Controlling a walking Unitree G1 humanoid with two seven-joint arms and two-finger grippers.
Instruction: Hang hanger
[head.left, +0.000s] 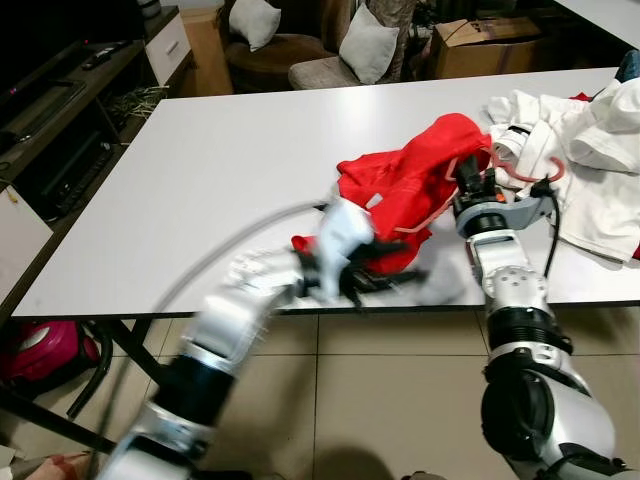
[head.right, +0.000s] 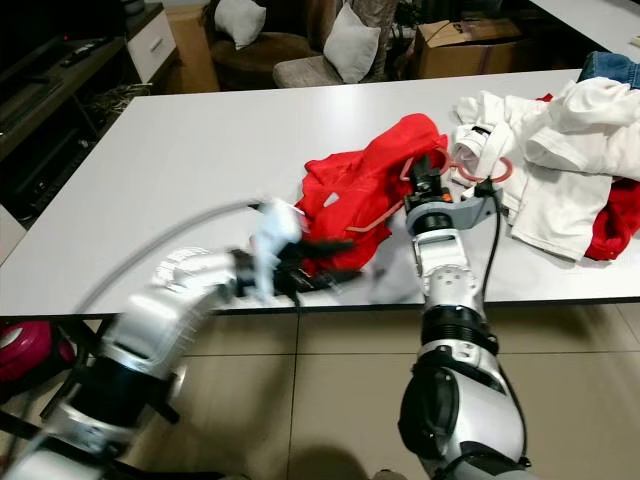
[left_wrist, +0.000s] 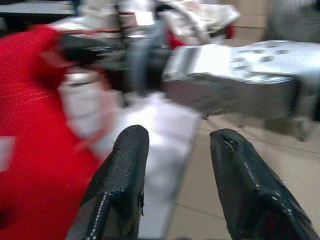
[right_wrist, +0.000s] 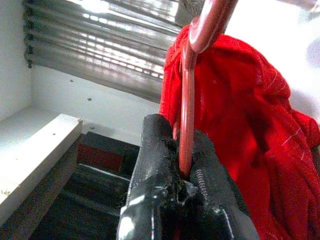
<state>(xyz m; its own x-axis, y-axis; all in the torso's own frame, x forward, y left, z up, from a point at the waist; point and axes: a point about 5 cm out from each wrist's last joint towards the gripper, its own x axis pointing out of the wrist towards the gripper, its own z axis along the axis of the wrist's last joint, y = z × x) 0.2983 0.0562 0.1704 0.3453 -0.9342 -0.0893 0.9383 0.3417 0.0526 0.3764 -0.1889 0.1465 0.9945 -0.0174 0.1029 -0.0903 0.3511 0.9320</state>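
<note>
Two grippers work at the near edge of the white rectangular table (head.left: 220, 160), and the risks come from how differently each is placed. The right gripper (right_wrist: 181, 165) is clenched on the thin wire of the pinkish-red plastic hanger (right_wrist: 187, 115), whose hook (head.left: 545, 172) curls out beside the right wrist over the heap of white clothes (head.left: 590, 150). The crumpled red fabric garment (head.left: 410, 185) lies bunched on the table between the two arms, draped around the hanger. The left gripper (head.left: 385, 265) is blurred at the garment's near hem, and the left wrist view shows its black fingers (left_wrist: 122, 185) spread apart with nothing between them. The grip on the hanger looks narrow, a thin rod pinched near the fingertips, so I judge that it could twist or slip out if the garment's weight pulls sideways during a lift. The hook could also snag the white clothes and drag them along. If the left gripper closes on cloth and tugs, the garment may slide off the hanger or off the table edge.
</note>
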